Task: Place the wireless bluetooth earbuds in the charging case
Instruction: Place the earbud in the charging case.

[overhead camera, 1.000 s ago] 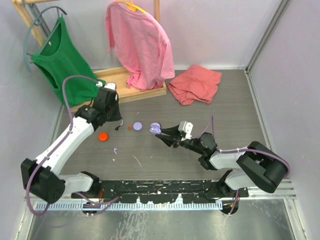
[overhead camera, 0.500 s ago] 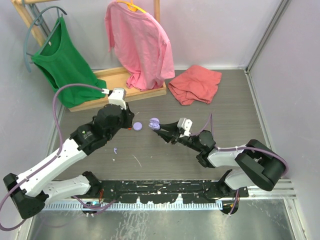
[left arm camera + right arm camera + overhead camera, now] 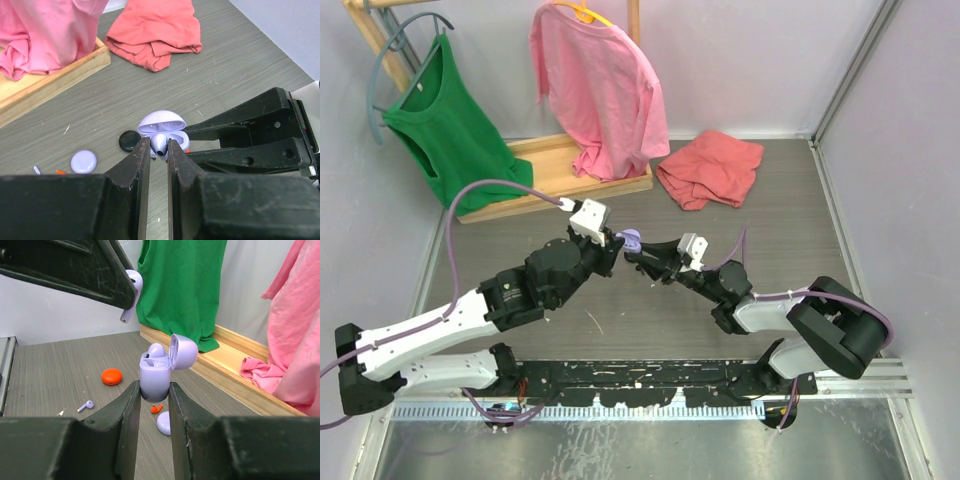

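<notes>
My right gripper point(image 3: 154, 390) is shut on the body of a lavender charging case point(image 3: 155, 377) and holds it upright above the table with its lid point(image 3: 182, 351) open. One lavender earbud point(image 3: 156, 350) sits in the case. My left gripper point(image 3: 159, 143) is shut on another lavender earbud point(image 3: 160, 142), held just above and beside the open case point(image 3: 162, 125); the same earbud point(image 3: 131, 287) hangs stem down in the right wrist view. In the top view the left gripper point(image 3: 617, 243) and the right gripper point(image 3: 635, 256) meet at the case point(image 3: 631, 239). A loose lavender earbud point(image 3: 86, 405) and a red-orange one point(image 3: 156, 408) lie on the table.
An orange disc point(image 3: 111, 376), a lavender disc point(image 3: 83, 161) and a black disc point(image 3: 131, 140) lie on the table under the grippers. A wooden rack base point(image 3: 545, 180) with a green shirt point(image 3: 445, 120) and a pink shirt point(image 3: 600, 90) stands behind. A red cloth point(image 3: 710, 168) lies at the back right.
My left arm has swung right from the far left discs to the case, carrying the lavender earbud. My right gripper has brought the open case slightly up and toward the back.
</notes>
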Controlling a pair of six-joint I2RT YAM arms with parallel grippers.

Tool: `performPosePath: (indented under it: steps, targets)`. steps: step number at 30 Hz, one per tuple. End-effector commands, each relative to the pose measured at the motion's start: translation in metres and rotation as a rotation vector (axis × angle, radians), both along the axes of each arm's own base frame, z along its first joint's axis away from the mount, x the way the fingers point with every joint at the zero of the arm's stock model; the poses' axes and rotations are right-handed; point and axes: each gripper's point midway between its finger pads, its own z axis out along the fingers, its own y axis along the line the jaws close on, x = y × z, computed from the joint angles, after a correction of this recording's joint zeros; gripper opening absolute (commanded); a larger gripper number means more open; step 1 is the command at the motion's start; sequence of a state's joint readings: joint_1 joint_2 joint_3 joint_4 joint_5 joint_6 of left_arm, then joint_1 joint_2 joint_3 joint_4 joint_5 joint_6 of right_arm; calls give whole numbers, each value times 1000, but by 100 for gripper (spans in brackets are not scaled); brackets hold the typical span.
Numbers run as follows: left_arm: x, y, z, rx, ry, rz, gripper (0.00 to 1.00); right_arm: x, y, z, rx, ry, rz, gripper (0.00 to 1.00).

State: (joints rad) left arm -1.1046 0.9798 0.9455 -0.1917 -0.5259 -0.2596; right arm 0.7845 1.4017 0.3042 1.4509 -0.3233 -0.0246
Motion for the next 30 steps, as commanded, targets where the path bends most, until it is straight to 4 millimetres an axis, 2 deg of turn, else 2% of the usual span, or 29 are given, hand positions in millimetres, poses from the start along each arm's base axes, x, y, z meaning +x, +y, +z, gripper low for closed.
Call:
performPosePath:
  steps: [1,4,19,30]
  targets:
    - [5,-10,26,-61,-111,10,1,0,-4,39,107,-93,-24,1]
    - [7,-14,19,-37,-117,16,2,0,-6,41,119,-94,-27,1]
    - [12,-29,13,-2,-162,10,3,-2,-8,41,129,-93,-26,1]
    - [14,-24,4,45,-159,25,2,-3,-10,45,140,-101,-32,1]
